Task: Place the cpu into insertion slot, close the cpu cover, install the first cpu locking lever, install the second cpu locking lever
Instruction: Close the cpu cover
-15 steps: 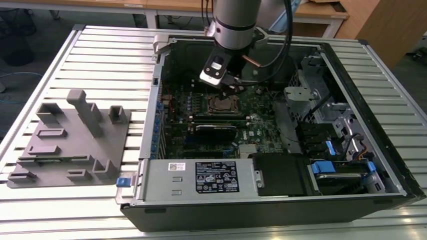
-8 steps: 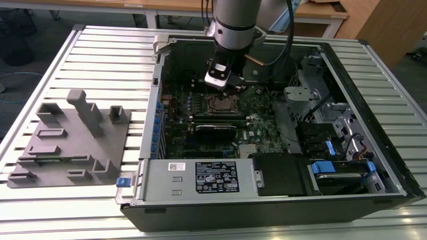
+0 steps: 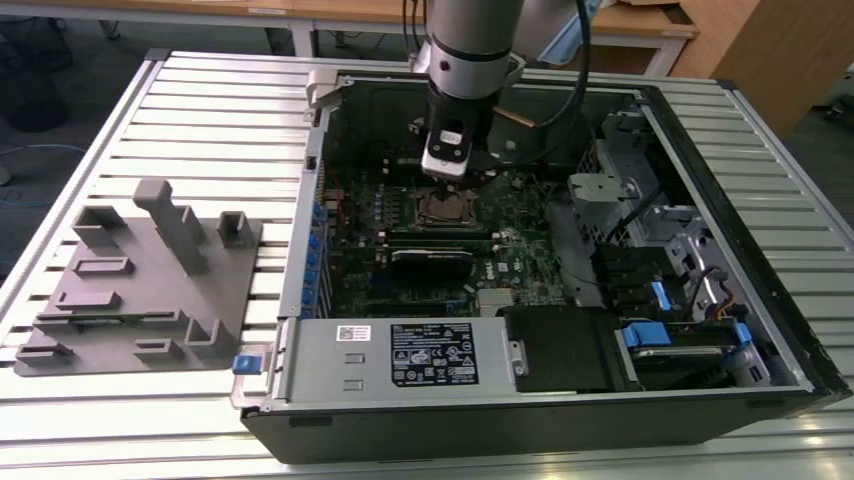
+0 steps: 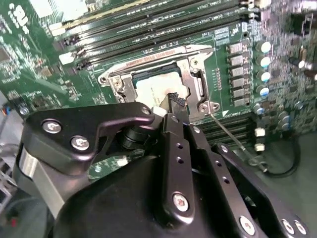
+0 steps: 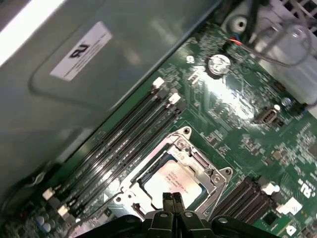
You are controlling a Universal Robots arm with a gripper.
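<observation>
You've got 1 cpu (image 5: pixel 171 184) lying flat inside the 1 insertion slot (image 3: pixel 470 212), w/ the 1 cpu cover (image 5: pixel 203 166) down around it, framing its top. Your hand (image 5: pixel 172 201) hangs just above the slot, its 2 fingertips (image 5: pixel 167 199) pressed together, nothing held. 1 thin lever rod (image 4: pixel 233 136) angles out from the slot's corner.

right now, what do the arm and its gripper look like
The arm is a silver-grey tube with a pale blue joint cap, a black cable looping beside it and a white block at the wrist. The gripper is matte black, with jointed bars, silver screws and narrow fingers.
</observation>
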